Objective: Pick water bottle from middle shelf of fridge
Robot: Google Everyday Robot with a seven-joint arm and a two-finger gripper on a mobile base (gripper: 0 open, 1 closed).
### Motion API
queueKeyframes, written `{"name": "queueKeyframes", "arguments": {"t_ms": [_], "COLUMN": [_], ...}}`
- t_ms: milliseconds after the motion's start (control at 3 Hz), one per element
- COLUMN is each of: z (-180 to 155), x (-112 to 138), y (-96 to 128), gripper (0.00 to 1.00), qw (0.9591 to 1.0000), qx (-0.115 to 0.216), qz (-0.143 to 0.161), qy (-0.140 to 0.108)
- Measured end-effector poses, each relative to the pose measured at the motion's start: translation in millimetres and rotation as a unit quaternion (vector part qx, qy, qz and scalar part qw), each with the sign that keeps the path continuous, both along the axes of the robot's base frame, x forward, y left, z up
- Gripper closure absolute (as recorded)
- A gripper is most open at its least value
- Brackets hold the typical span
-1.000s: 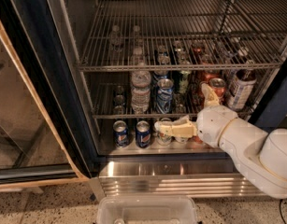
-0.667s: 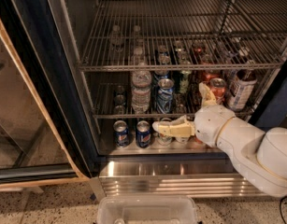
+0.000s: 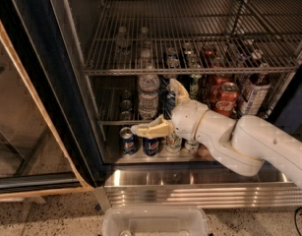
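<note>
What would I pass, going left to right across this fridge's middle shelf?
Water bottle → red cola can → white-labelled dark bottle. The gripper sits just to the right of the water bottle, overlapping the can next to it, so I leave it unplaced.

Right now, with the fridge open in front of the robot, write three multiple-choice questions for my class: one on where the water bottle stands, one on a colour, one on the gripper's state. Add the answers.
1. Where does the water bottle stand?
A. top shelf
B. middle shelf
C. bottom shelf

2. What colour is the cola can just above the arm?
A. red
B. green
C. yellow

3. The gripper, in front of the middle shelf beside the water bottle, is:
A. shut on the bottle
B. shut on a can
C. open, holding nothing

Answers:
1 B: the bottle's base rests on the middle rack.
2 A: the can's body is red with white lettering.
3 C: the fingers are spread wide and clamp nothing.
</note>
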State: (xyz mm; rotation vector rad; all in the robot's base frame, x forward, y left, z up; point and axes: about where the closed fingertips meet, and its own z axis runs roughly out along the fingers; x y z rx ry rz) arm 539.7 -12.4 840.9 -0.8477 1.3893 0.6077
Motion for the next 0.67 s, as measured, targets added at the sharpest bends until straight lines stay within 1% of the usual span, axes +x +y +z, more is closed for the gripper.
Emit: {"name": "queueKeyframes", "arguments": {"t_ms": [333, 667], "z": [-2, 10], "x": [9, -2], "y": [44, 78], "gripper": [0.00, 0.00], "qw": [0.9984, 0.9971], "qx": [0.036, 0.056], "qz": [0.040, 0.046], "qy": [-0.017, -0.023]}}
